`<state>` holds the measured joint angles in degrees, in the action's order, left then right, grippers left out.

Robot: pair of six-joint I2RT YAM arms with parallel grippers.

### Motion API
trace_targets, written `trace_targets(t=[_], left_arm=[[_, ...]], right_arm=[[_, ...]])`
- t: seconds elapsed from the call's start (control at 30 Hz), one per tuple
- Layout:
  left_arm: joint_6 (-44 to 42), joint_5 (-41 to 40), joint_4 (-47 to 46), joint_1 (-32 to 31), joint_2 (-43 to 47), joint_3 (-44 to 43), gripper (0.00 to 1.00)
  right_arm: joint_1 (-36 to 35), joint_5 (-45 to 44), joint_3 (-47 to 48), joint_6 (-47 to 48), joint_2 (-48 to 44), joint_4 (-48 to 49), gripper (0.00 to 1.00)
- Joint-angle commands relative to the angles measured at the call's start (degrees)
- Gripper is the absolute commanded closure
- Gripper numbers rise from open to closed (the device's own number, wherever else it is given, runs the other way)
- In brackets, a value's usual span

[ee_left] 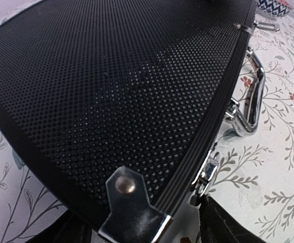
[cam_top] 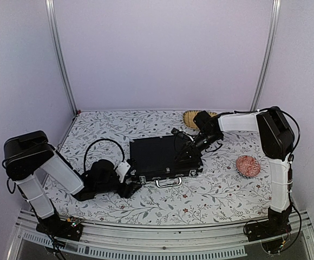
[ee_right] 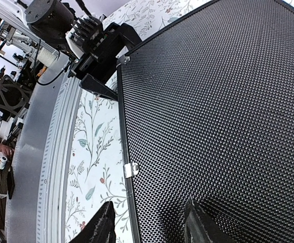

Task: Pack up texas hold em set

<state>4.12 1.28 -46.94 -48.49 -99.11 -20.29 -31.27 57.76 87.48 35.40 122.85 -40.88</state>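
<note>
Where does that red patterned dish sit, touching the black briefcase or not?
Apart. The top view shows the red patterned dish right of the black briefcase, with bare floral tablecloth between them.

One briefcase (cam_top: 159, 157), one mat (cam_top: 189, 118), one dish (cam_top: 248, 166).

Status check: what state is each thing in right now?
briefcase, shut, lying flat.
handle, folded out flat toward the near edge.
front latch, cannot tell whether fastened.
left tool, open, astride the briefcase's near left corner.
right tool, partly closed, poised over the briefcase's edge.
red patterned dish, upright, apart from the briefcase.
</note>
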Motion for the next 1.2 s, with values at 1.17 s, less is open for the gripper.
trace_targets(t=[1.17], left_arm=[[-1.1,-18.3,35.5,-6.8,19.8,-18.2,0.26]], right_arm=[[9.5,-11.3,-9.1,0.7,-17.7,-6.0,0.46]])
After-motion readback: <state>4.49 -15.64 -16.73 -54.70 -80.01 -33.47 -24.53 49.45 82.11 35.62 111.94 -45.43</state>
